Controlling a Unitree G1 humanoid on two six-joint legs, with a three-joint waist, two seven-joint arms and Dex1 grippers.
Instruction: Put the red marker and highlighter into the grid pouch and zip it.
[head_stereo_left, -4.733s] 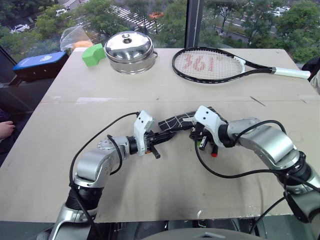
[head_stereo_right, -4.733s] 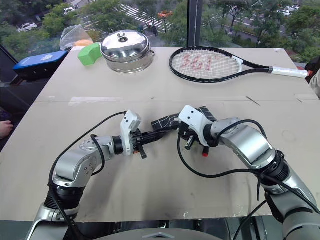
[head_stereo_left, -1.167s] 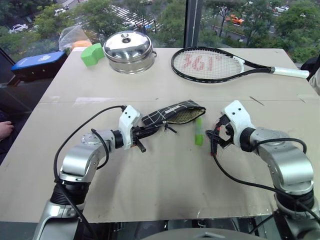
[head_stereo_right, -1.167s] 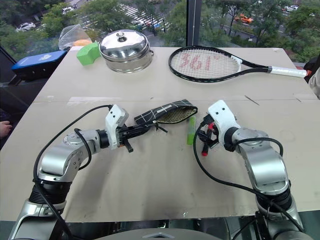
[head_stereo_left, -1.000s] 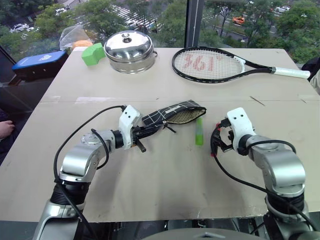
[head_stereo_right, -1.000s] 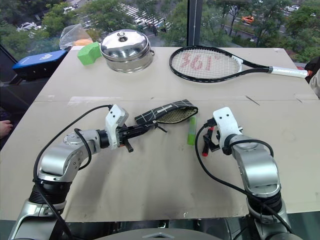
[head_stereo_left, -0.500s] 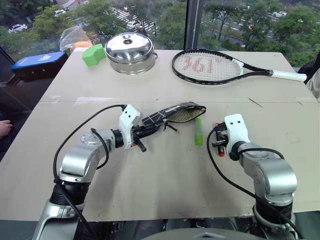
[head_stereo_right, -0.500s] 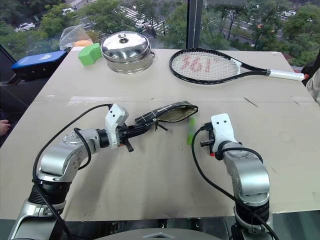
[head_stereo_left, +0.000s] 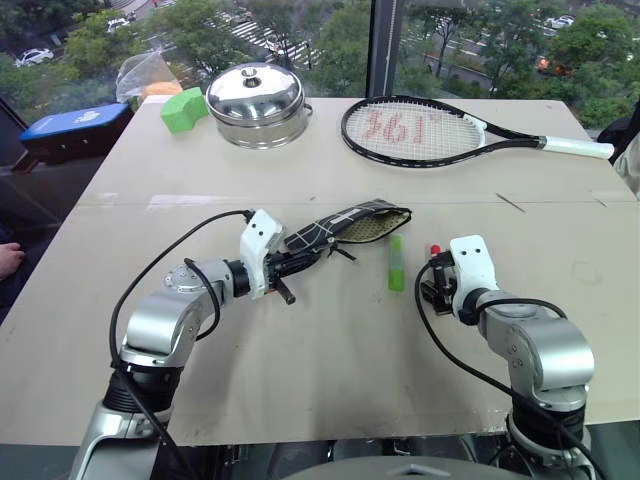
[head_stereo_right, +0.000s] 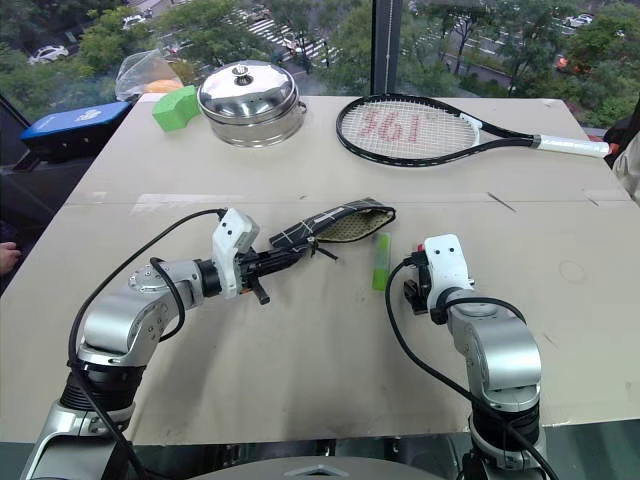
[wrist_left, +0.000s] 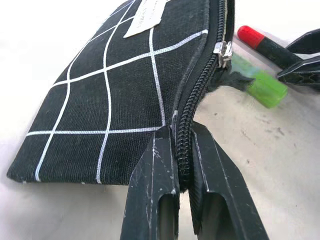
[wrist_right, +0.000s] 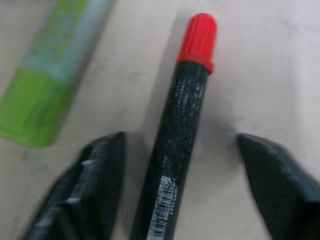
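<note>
The grid pouch (head_stereo_left: 345, 222) lies on the table with its mouth gaping toward the right and pale lining showing. My left gripper (wrist_left: 182, 131) is shut on the pouch's zipper edge at its closed end. The light green highlighter (head_stereo_left: 396, 263) lies flat just outside the mouth. To its right, the red marker (wrist_right: 180, 115) rests on the table, red cap pointing away from me. My right gripper (wrist_right: 180, 140) is open, one finger on each side of the marker's dark body, not pinching it.
At the back of the table stand a steel lidded pot (head_stereo_left: 256, 92), a green block (head_stereo_left: 183, 108) and a tennis racket (head_stereo_left: 420, 130). A blue case (head_stereo_left: 80, 125) sits off the far left corner. Bare tabletop (head_stereo_left: 330, 350) stretches toward me.
My right hand has drawn in and sunk over the marker, and its jaws now stand apart around it. The left gripper and the pouch have stayed put.
</note>
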